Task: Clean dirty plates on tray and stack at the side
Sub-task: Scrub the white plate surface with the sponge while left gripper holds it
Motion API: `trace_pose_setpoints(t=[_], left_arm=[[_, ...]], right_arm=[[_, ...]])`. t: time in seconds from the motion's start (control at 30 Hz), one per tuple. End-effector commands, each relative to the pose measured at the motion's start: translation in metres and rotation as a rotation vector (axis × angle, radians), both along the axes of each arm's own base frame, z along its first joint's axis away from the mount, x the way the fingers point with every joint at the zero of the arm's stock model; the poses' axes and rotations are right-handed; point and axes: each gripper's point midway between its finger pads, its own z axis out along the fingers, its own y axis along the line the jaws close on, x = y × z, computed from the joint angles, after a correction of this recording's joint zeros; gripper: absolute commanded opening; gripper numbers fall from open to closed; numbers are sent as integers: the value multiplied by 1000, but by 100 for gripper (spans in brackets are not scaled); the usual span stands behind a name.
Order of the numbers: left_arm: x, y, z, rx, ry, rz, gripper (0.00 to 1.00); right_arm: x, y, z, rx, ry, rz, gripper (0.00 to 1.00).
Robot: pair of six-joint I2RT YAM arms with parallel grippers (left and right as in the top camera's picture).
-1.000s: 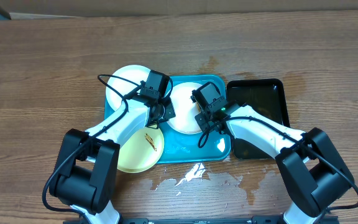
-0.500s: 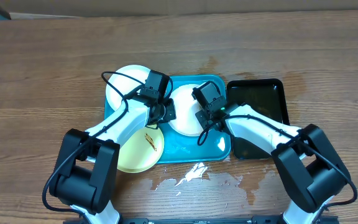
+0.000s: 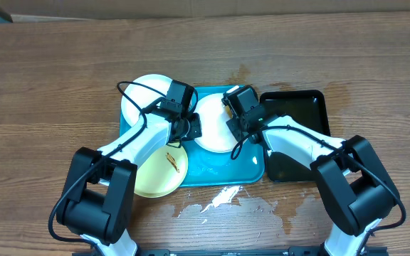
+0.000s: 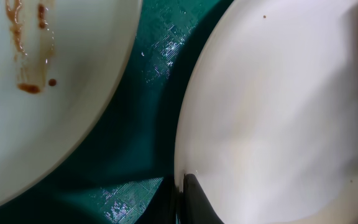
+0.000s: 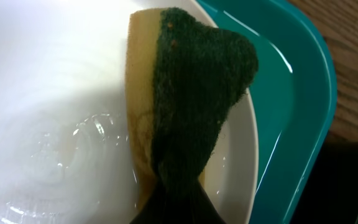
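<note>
The turquoise tray (image 3: 223,171) lies in the middle of the wooden table (image 3: 62,71), with a black tray (image 3: 297,114) just beside its right edge. Three plates are on or over the turquoise tray. The middle white plate (image 3: 211,121) rests inside its upper half. A second white plate (image 3: 142,99) overhangs the tray's upper left corner. The yellow-green plate (image 3: 155,174), which carries a thin brown smear, overhangs the lower left corner.

The left gripper (image 3: 188,128) is at the left rim of the middle white plate. In the left wrist view its dark fingers (image 4: 194,198) are closed on that rim, one on each side. A pale plate with brown smears sits close by on the left of that view, and a strip of tray floor shows between the two plates.

The right gripper (image 3: 235,131) is at the right side of the same plate, pinching a sponge (image 5: 185,106) between its closed fingers. The sponge has a yellow body and a dark green scouring face. It lies against the plate's inner surface near the right rim, next to the raised turquoise tray edge. The plate surface beside it looks wet and glossy.

A pale patch marks the table just below the turquoise tray.
</note>
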Motion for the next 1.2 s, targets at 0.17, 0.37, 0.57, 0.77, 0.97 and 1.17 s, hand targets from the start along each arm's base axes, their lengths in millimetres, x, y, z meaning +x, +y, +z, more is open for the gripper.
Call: trace_pose_setpoints(t=[0.17, 0.37, 0.57, 0.77, 0.97, 1.17], left_arm=[[-8, -3, -7, 7, 25, -63, 4], [-8, -3, -7, 7, 25, -63, 4], [-8, -3, -7, 7, 25, -63, 4], [-8, -3, -7, 7, 25, -63, 4], [-8, -4, -7, 6, 24, -63, 4], [-8, -4, -7, 2, 26, -65, 4]], right_arm=[[7, -8, -18, 19, 29, 30, 4], [17, -4, -23, 84, 20, 36, 4], [29, 9, -14, 149, -34, 58, 4], [37, 14, -7, 176, -75, 65, 4], [38, 24, -2, 221, -84, 92, 4], [52, 31, 15, 258, -160, 101, 4]])
